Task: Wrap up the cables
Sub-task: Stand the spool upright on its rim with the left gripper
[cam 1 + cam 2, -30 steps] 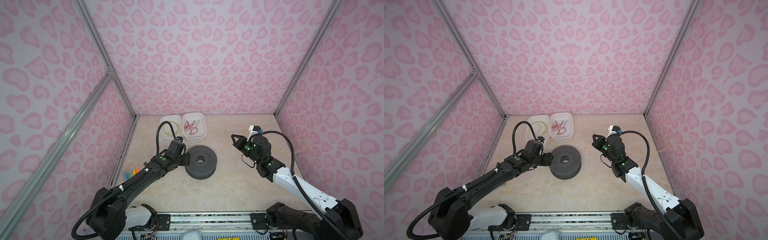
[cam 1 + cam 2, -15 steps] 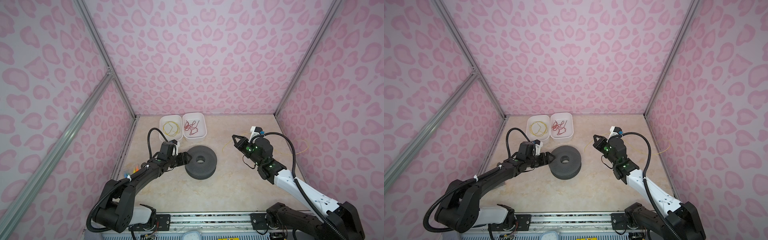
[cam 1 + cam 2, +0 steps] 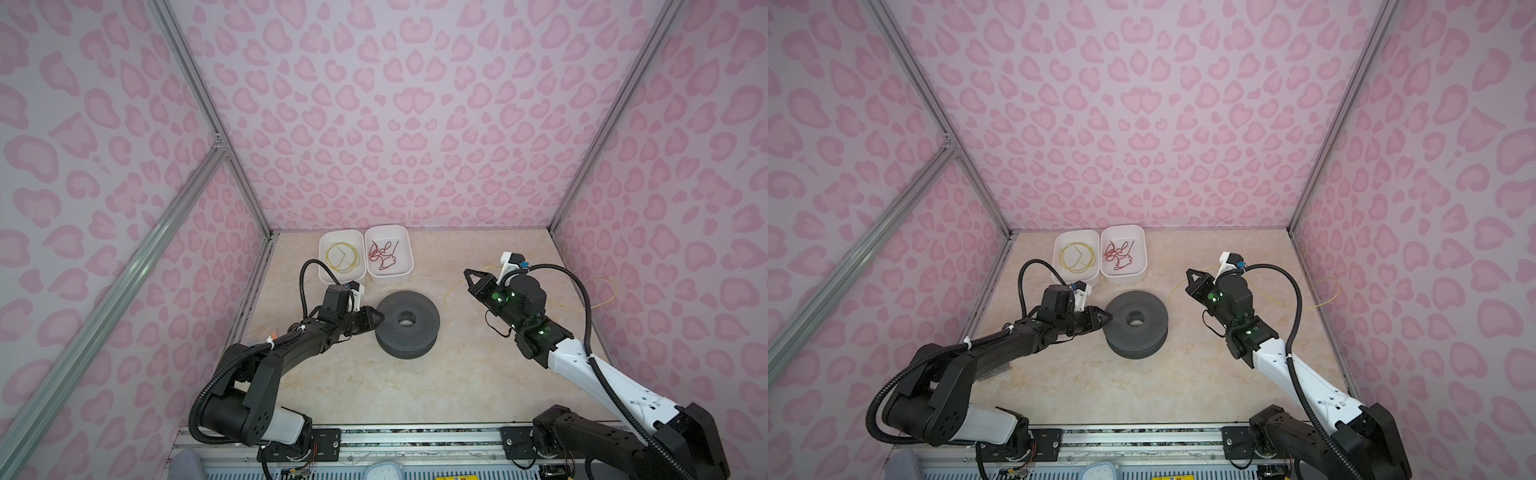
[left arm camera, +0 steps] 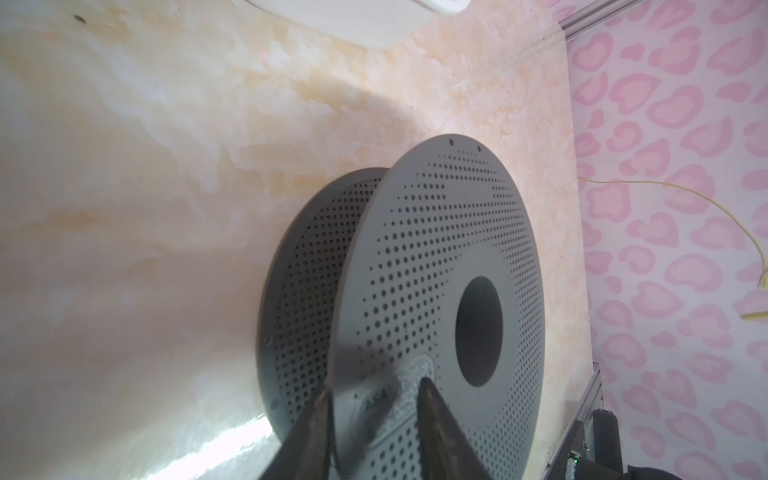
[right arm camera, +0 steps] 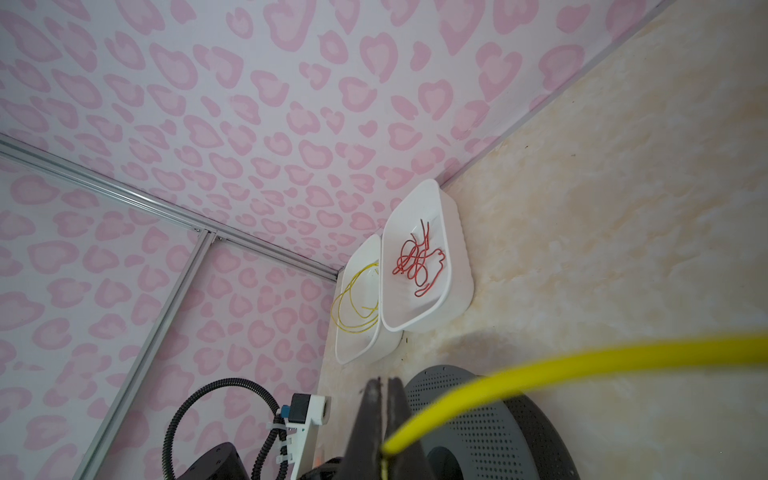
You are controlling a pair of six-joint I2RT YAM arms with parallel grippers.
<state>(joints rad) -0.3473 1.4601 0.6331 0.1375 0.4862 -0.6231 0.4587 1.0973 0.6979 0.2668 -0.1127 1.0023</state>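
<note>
Two claws face your grey spool [image 3: 415, 337] from opposite sides. The spool lies flat at the middle of the desk [image 3: 457, 374], hub hole up, just nearer to you than two white bins that stand side by side by the far wall.

Your left claw [image 3: 376, 322] is at the spool's left rim. In the left wrist view its fingers [image 4: 434, 419] straddle the top flange, one over the dotted face and one under it. The picture is blurred there, so you cannot tell whether they are pressing on the flange.

Your right claw [image 3: 466, 271] is right of the spool and well apart from it, clenched on a yellow cable [image 5: 582, 357]. The right wrist view shows the cable coming out from between the closed fingers. In both top views it bows out a little to the left of the claw, then trails off behind the arm in a thin loose loop by the right wall.

Your left bin [image 3: 328, 239] holds yellow loops [image 3: 341, 257]. The right bin [image 3: 405, 266] holds a red tangle [image 3: 384, 255].
</note>
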